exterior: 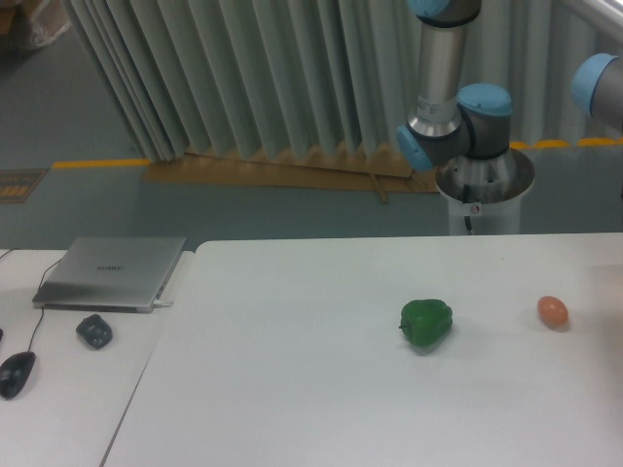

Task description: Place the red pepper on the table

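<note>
The table (292,389) filled the lower part of the view, its white matte top running from the front edge back to a rounded corner near the laptop. On it, right of centre, a green pepper (426,322) sat with its stem end turned to the left. Well apart from it, close to the right edge of the view, lay a small orange egg-shaped thing (553,311). A smaller white desk (58,409) adjoined the table on the left. On that desk a closed silver laptop (112,273) lay flat, a small dark object (94,331) sat just in front of it, and a black mouse (17,374) with its cord rested nearer the front left corner. Behind the table stood the robot arm (458,126) on its round base, grey tube rising out of the top of the view with blue-capped joints. Its gripper was out of view, so the state of the jaws could not be told. The red pepper was nowhere in sight.
</note>
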Controlling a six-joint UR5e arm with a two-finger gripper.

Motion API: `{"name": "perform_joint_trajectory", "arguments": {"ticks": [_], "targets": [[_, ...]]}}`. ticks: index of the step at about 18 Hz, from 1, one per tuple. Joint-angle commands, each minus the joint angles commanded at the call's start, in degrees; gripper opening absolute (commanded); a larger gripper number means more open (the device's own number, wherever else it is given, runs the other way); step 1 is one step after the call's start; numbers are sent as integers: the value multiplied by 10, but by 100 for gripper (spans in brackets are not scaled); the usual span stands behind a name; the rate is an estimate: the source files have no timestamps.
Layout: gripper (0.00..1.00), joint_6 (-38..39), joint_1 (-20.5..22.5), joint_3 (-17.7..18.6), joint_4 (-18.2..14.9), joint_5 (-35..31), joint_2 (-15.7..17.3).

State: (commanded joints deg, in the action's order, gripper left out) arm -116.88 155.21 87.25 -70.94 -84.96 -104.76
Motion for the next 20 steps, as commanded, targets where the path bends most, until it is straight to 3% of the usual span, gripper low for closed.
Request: {"name": "perform_joint_trajectory", "arguments": {"ticks": [3, 8, 10, 15, 20], "targets": [[100, -9, -1, -1, 2, 0, 0], [100, -115, 3, -4, 3, -5, -5], [100, -194, 10, -8, 8, -13, -11], [100, -347, 18, -64, 5, -83, -53], [100, -406, 25, -114, 5, -117, -93]]}}
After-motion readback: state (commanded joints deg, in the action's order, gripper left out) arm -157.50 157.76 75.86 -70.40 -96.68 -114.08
